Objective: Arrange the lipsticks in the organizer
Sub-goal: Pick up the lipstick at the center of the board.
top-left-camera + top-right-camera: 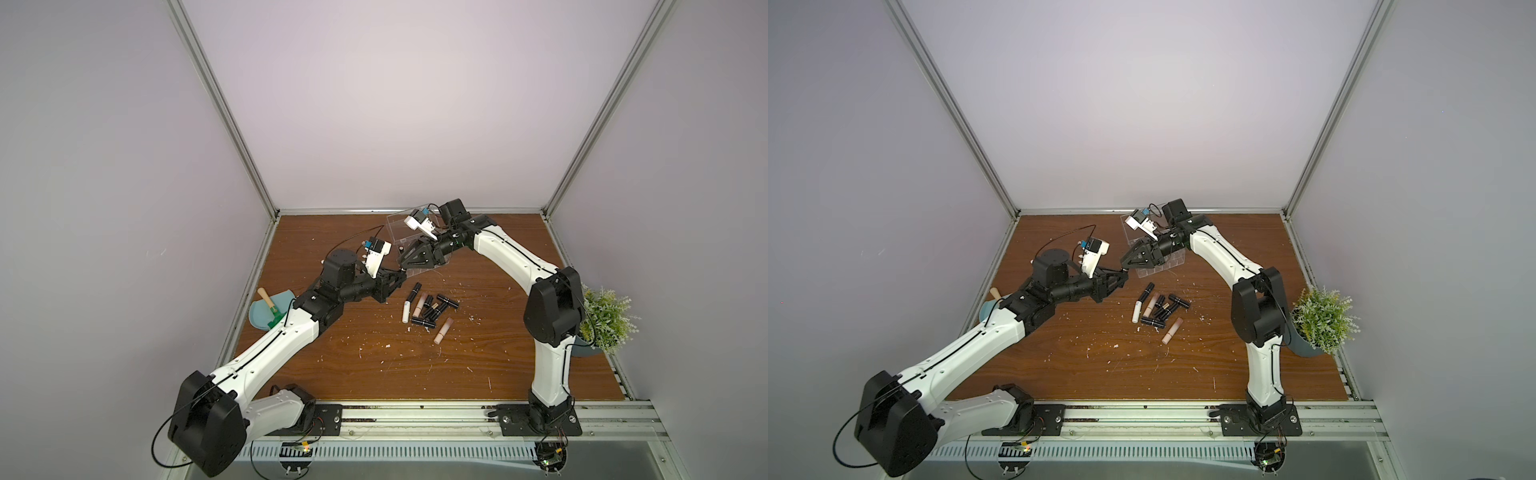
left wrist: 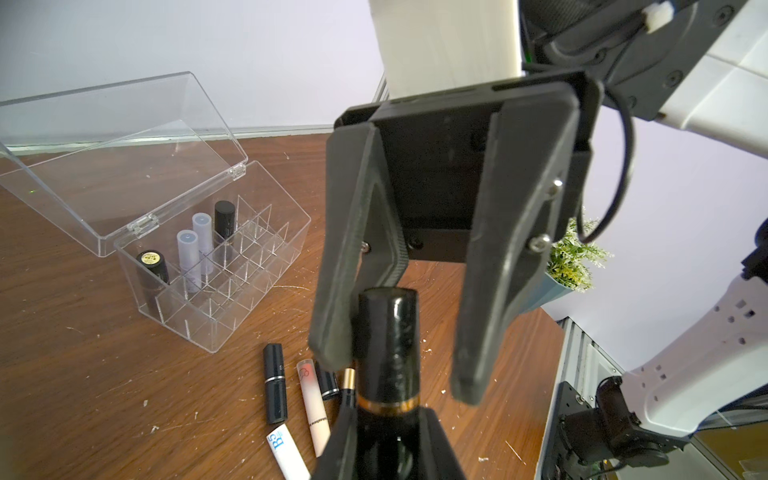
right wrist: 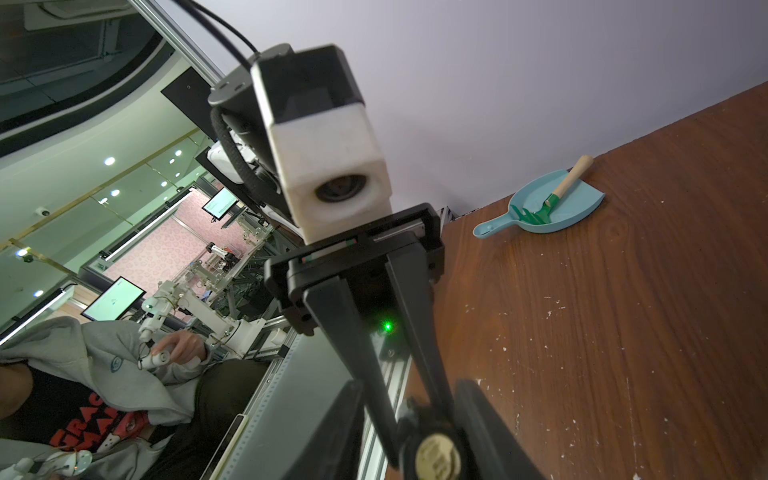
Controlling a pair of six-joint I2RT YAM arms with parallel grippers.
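Note:
My left gripper (image 2: 388, 415) is shut on a black gold-banded lipstick (image 2: 388, 340), held up off the table. My right gripper (image 2: 401, 374) faces it with its fingers astride the tube's free end. One pad (image 2: 332, 332) touches the tube, and a gap shows at the other finger, so it stands open. In both top views the two grippers (image 1: 402, 272) (image 1: 1123, 269) meet tip to tip in front of the organizer (image 2: 257, 299). This clear box has its lid up and holds two black and two lavender lipsticks (image 2: 189, 257). Several more lipsticks (image 1: 430, 309) lie loose on the table.
A light-blue dustpan (image 1: 266, 313) with a wooden-handled green tool (image 3: 552, 199) lies at the table's left edge. A potted plant (image 1: 606, 316) stands at the right edge behind my right arm. White flecks are scattered over the wooden table (image 1: 374, 365).

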